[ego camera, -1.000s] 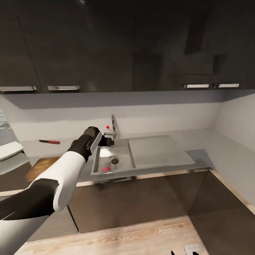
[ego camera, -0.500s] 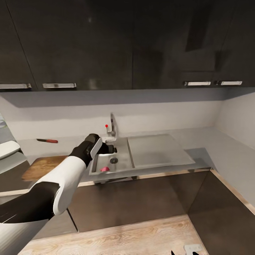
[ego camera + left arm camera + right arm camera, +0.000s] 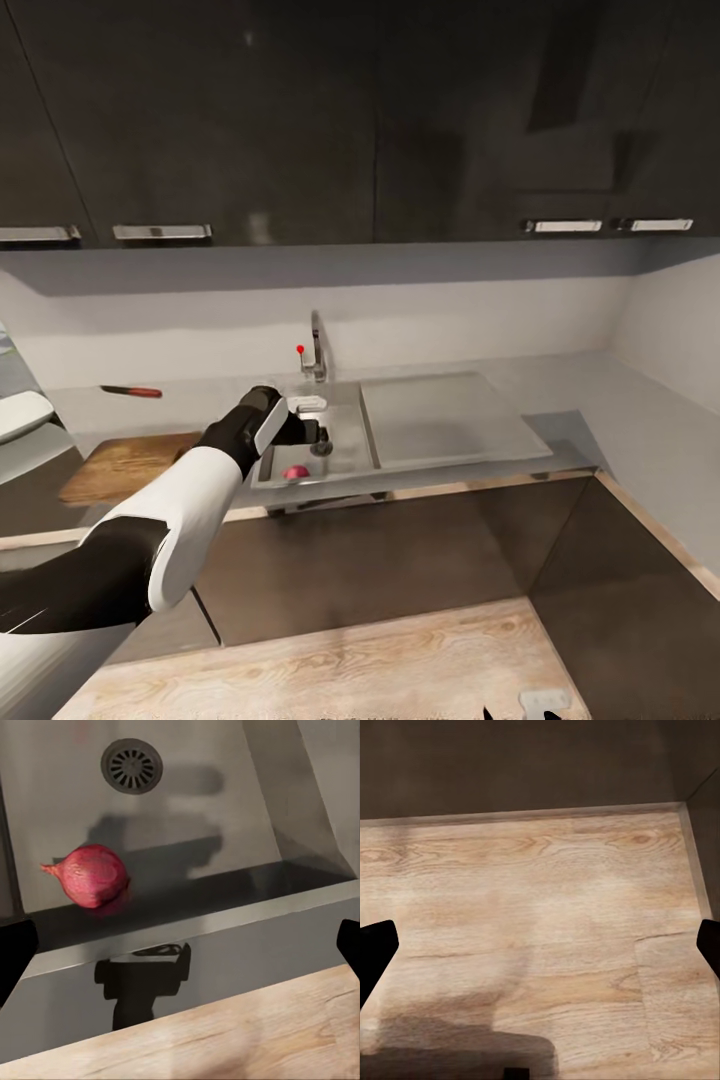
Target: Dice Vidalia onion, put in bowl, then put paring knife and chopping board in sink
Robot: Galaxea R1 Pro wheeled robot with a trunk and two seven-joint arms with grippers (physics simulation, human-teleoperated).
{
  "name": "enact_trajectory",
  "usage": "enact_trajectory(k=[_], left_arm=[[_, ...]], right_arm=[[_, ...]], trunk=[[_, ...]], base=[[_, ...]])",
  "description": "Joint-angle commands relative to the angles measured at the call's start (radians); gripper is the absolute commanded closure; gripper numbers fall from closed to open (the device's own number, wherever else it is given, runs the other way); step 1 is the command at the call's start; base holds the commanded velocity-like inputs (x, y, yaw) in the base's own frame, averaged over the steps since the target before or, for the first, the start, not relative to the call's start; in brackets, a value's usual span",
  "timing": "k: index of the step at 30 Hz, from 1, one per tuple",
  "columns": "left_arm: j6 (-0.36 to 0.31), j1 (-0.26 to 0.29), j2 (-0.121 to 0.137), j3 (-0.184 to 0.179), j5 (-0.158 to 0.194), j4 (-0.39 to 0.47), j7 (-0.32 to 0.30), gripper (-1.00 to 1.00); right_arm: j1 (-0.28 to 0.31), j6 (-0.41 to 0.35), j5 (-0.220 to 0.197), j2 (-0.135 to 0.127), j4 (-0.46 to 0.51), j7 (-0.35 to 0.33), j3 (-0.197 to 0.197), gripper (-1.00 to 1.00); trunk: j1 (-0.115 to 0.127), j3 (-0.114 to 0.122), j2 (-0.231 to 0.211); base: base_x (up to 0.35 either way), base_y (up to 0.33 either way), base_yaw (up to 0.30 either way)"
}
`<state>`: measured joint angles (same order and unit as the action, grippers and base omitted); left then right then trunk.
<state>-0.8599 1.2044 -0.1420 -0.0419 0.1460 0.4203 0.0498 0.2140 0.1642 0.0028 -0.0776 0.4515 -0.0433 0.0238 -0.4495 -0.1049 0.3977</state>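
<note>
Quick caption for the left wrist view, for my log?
Open left gripper above the sink, red onion lying near the basin's front wall, drain beyond.

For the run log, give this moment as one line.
left tool: open, over grey recessed sink | reddish round onion: in basin, ungrasped | brown wooden chopping board: on countertop

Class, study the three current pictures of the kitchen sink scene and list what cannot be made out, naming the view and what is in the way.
1. Left claw, head view: its own wrist covers the fingers, so how wide it gapes is hidden.
2. Chopping board, head view: the left arm overlaps its near corner.
3. Paring knife, head view: too small to make out any blade detail.
4. Onion, head view: a tiny pink spot in the sink; the left wrist view shows it plainly.
</note>
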Motion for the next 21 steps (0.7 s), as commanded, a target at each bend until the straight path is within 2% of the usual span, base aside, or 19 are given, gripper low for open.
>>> enact_trajectory(k=[1,21], left_arm=[[-0.003,0.0,0.001,-0.004,0.009,-0.003,0.005,-1.0],[-0.002,0.0,0.003,-0.004,0.007,-0.02,0.007,-1.0]], right_arm=[[0.001,0.003,0.0,-0.001,0.0,-0.001,0.002,-1.0],[0.001,0.003,0.0,-0.001,0.0,-0.001,0.002,-1.0]], trunk=[[-0.001,-0.004,0.002],[-0.001,-0.036,0.002]], base=[[0.0,0.0,0.0],[0.006,0.0,0.0]])
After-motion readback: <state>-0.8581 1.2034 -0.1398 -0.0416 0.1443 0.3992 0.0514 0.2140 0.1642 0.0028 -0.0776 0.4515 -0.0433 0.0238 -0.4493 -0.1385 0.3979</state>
